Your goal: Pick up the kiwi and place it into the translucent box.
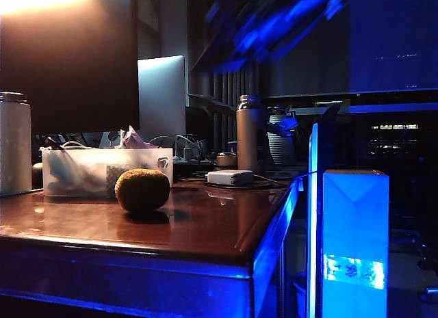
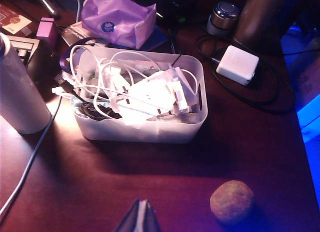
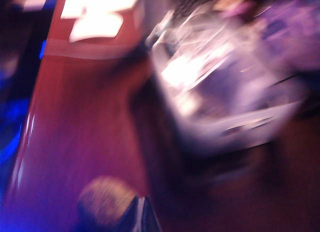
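Observation:
The kiwi [image 1: 142, 189] is a brown fuzzy oval lying on the dark red table, just in front of the translucent box [image 1: 75, 173]. In the left wrist view the box [image 2: 145, 133] is full of white cables and the kiwi [image 2: 231, 201] lies apart from it. My left gripper [image 2: 141, 202] hovers above bare table, shut and empty, a short way from the kiwi. The right wrist view is motion-blurred. There my right gripper [image 3: 141, 199] is shut and empty, with the kiwi [image 3: 102, 202] on the table well below its tip and the box [image 3: 225, 92] beyond. A blue blur [image 1: 274, 24] of arm crosses the exterior view's top.
A tall white cylinder [image 1: 14, 143] stands left of the box. Behind are a white power adapter [image 1: 230, 177] with its cable, a metal bottle [image 1: 250, 133] and a purple bag [image 2: 117, 17]. The table's edge [image 1: 274, 222] drops off at the right beside a blue-lit post [image 1: 352, 243].

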{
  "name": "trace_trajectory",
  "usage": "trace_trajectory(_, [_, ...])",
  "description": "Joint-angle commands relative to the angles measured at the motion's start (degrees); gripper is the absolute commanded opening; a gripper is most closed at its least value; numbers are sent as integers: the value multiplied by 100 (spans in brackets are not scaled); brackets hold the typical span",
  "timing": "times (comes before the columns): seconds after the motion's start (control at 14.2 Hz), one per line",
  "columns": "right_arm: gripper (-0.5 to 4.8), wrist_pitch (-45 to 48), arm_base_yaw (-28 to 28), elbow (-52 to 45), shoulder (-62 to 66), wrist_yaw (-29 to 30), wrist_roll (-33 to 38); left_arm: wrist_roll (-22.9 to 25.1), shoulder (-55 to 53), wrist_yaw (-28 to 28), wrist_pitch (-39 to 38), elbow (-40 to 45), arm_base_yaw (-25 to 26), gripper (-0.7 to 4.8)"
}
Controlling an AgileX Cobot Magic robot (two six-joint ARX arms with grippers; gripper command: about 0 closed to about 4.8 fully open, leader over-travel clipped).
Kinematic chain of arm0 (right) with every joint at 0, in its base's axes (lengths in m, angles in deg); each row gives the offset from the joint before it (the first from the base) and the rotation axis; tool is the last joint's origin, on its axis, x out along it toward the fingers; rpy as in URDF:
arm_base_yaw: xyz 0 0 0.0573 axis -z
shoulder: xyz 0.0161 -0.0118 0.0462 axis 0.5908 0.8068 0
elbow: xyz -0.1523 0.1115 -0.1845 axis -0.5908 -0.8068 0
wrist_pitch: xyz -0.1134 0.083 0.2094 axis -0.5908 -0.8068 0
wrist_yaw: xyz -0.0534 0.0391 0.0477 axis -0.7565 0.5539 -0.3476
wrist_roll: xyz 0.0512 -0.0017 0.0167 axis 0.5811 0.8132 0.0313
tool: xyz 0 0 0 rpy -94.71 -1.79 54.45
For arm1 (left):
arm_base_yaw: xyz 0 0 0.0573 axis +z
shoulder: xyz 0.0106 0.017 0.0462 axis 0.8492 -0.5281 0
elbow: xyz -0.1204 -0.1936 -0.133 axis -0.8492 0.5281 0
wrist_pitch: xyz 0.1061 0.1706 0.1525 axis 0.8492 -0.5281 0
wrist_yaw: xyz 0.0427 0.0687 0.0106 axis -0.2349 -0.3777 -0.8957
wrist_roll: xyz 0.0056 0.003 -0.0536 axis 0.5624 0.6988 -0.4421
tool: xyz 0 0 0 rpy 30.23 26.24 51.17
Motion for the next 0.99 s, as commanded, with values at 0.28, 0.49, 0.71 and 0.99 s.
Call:
trace_trajectory(0.28, [377,-417,-975,20,671,-667,-1735,2,17,26,138,-44,-2,13])
trace_trajectory(0.49, [479,-326,-1368,22,909,-1370,-2151,2,17,28,138,-44,-2,12])
trace_trajectory(0.71, [479,-92,-1342,90,1233,-1681,-2149,2,17,358,138,-44,-2,13])
trace_trajectory(0.99, [479,-199,-1248,750,1773,-1532,-2192,2,17,369,146,-44,0,13])
